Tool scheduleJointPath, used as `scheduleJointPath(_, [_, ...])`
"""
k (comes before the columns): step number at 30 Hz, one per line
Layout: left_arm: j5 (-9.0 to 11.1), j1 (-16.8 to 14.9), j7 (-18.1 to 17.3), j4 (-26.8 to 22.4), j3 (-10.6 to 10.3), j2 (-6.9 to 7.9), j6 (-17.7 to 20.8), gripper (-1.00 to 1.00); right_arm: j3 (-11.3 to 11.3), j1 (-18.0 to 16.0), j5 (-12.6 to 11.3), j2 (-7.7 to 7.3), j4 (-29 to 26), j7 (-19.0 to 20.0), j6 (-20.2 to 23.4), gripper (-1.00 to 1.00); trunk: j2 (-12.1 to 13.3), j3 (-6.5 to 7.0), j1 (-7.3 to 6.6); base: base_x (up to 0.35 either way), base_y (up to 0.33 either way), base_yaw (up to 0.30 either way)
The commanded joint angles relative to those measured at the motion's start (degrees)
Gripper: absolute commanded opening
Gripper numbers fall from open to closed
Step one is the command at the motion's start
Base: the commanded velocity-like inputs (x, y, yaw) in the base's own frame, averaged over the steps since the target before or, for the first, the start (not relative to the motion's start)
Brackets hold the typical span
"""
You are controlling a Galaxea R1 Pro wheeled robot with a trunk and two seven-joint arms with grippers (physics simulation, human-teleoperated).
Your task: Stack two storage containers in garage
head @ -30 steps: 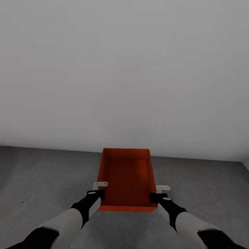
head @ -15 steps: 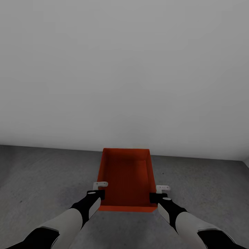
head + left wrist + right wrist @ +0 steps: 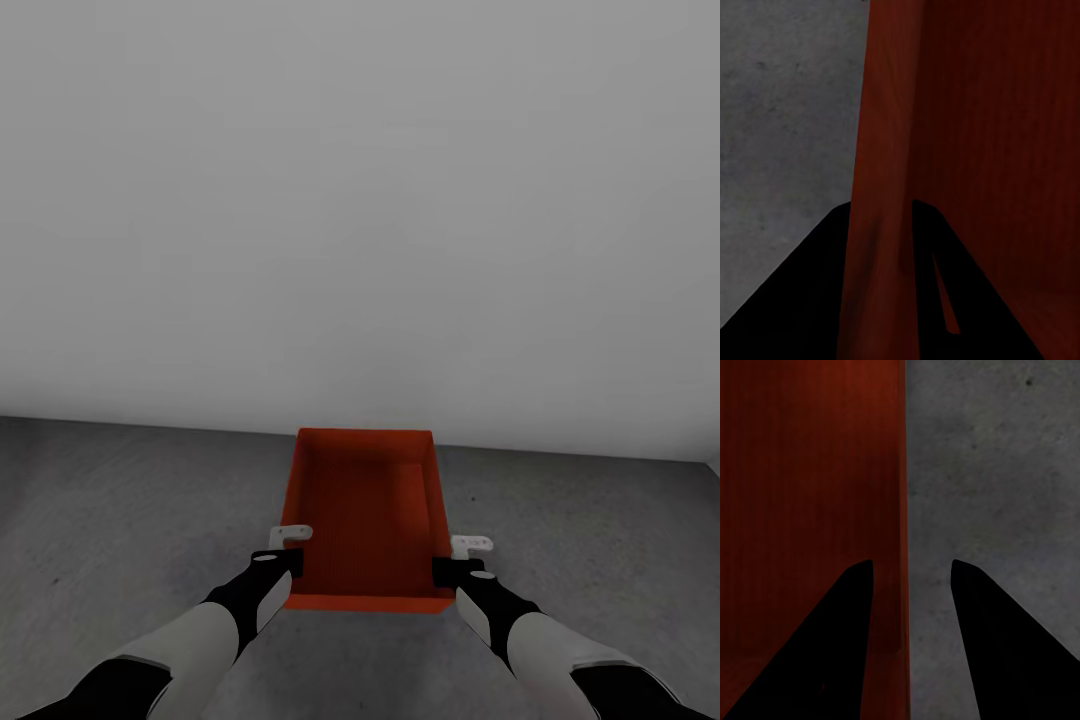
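An orange-red, shallow, open-top storage container [image 3: 367,515] with thin plain walls sits above the dark speckled concrete floor [image 3: 120,500] near a pale grey wall [image 3: 360,200], its side walls pinched by the left gripper [image 3: 283,560] and straddled by the right gripper [image 3: 452,568].

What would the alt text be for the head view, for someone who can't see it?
An orange-red open-top storage container is gripped on its left side by the robot's left pincer, with the right pincer open around its right wall, over a dark grey concrete floor. A plain pale grey wall rises behind it.
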Motion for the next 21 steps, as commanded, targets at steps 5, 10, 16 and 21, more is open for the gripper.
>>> scheduleJointPath(5, [-1.0,0.0,0.4,-0.6,1.7,0.41,0.4,-1.00,-0.3,0.0,-0.4,-0.27,0.2,-0.4,0.1,-1.00,-2.0,-0.94,1.10,0.000,0.000,0.000])
scheduleJointPath(10, [-1.0,0.0,0.4,-0.6,1.7,0.41,0.4,-1.00,-0.3,0.0,-0.5,-0.27,0.2,-0.4,0.2,-1.00,-4.0,-1.84,2.20,0.000,0.000,0.000])
scheduleJointPath(16, [-1.0,0.0,0.4,-0.6,1.7,0.41,0.4,-1.00,-0.3,0.0,-0.5,-0.27,0.2,-0.4,-0.2,-1.00,-6.5,-2.92,3.51,0.000,0.000,0.000])
scheduleJointPath(21, [-1.0,0.0,0.4,-0.6,1.7,0.41,0.4,-1.00,-0.3,0.0,-0.5,-0.27,0.2,-0.4,-0.4,-1.00,-8.5,-3.82,4.61,0.000,0.000,0.000])
